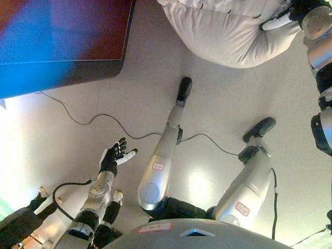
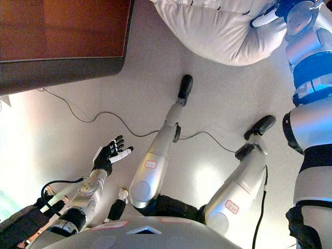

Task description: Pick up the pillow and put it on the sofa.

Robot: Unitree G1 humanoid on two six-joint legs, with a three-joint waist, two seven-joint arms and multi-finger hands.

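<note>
At the upper left stands a dark reddish-brown piece of furniture with a flat top and a thick dark edge (image 2: 67,65); only one corner of it shows, and whether it is the sofa or a table cannot be told. It rests on a pale, smooth, glossy floor (image 1: 62,150) that fills most of both views.

Low on the left, the robot's left hand (image 1: 113,157) hangs over the bare floor with its dark fingers spread and relaxed and one white-tipped finger (image 1: 128,155) pointing to the right. It holds nothing and touches nothing, and it is well apart from the furniture above it.

Beneath the left arm, at the lower left edge, lies something dark with pale parts (image 1: 23,223); what it is cannot be told.

At the top, right of centre, is the large, soft, off-white fabric pillow (image 1: 228,36), its rounded lower edge bulging downward and its top cut off by the frame. It is well to the right of the dark furniture and does not touch it.

At the upper right corner, the robot's right hand (image 1: 282,18) lies against the right side of the pillow. Its white thumb presses into the fabric, which creases around it. Most of the hand is hidden at the frame's edge, but it grips the cloth.
</note>
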